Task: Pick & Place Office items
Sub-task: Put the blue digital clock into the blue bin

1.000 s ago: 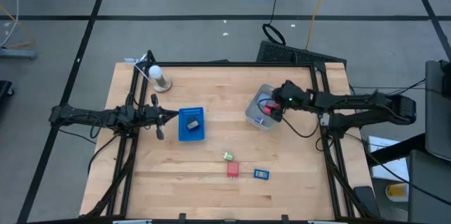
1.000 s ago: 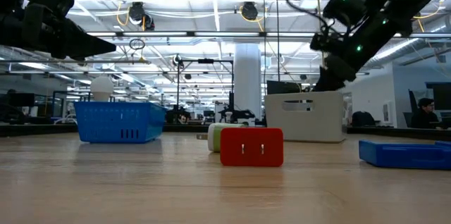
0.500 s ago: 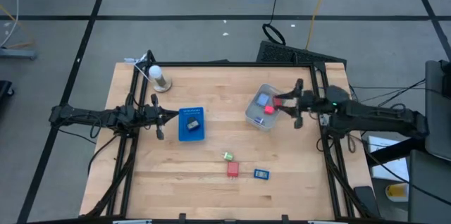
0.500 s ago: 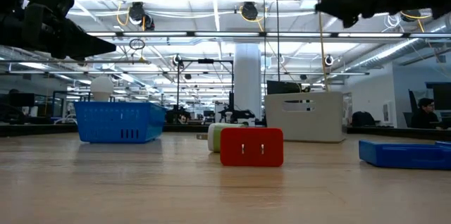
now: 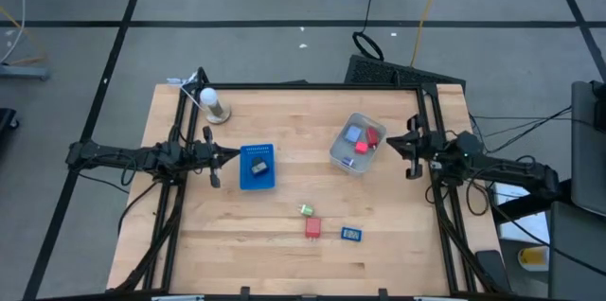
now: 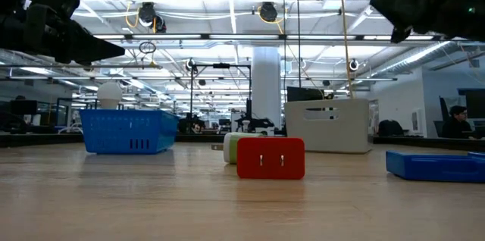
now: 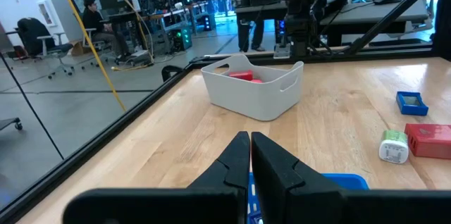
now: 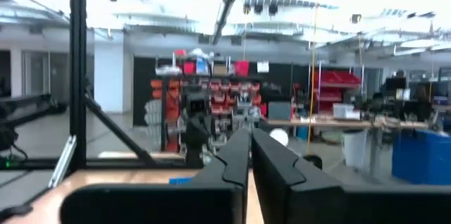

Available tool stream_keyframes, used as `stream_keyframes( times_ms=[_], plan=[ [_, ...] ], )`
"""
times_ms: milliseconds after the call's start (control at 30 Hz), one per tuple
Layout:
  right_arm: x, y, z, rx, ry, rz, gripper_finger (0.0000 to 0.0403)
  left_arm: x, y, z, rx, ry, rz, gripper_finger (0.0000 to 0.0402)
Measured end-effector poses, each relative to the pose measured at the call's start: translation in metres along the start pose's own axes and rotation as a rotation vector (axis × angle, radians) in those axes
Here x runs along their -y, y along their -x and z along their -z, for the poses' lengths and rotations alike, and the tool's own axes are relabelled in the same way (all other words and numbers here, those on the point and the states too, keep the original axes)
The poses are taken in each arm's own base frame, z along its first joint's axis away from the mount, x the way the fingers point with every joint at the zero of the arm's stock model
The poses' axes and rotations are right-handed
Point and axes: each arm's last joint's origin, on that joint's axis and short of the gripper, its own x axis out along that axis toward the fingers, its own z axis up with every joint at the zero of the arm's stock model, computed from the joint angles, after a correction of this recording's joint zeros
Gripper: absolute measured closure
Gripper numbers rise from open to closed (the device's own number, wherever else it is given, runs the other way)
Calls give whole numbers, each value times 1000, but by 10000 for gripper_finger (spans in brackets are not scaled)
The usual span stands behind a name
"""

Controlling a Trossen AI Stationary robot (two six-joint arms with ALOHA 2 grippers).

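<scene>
Wooden counter (image 5: 284, 244). Grey tub (image 5: 355, 145), right of centre, holding red and blue office items. Blue tray (image 5: 257, 167), left of centre, carrying one dark piece. Left tool (image 5: 230, 157), closed and empty, just beside the tray. Right tool (image 5: 396, 140), closed and empty, beside the tub. Loose near the front edge: red block (image 5: 312, 228), blue piece (image 5: 351, 234), green piece (image 5: 307, 210).

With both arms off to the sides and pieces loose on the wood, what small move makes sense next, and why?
Probably the right gripper, jaws shut and empty beside the grey tub, should open and swing toward the blue piece. It, the red piece and the green piece lie loose on the table.
</scene>
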Motion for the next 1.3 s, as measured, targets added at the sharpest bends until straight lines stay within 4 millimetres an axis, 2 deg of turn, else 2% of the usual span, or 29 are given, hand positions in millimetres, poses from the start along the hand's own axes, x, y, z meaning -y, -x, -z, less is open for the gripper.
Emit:
stream_keyframes(
  times_ms=[400, 733, 1300],
  plan=[
    [-1, 2, 22, -224, -26, -28, 401, 0, 0, 0, 0, -4, 0, 382],
    [-1, 4, 28, -285, -30, -28, 402, 0, 0, 0, 0, -2, -1, 382],
    [-1, 4, 29, -289, -47, -25, 402, 0, 0, 0, 0, 0, -1, 382]
  ],
)
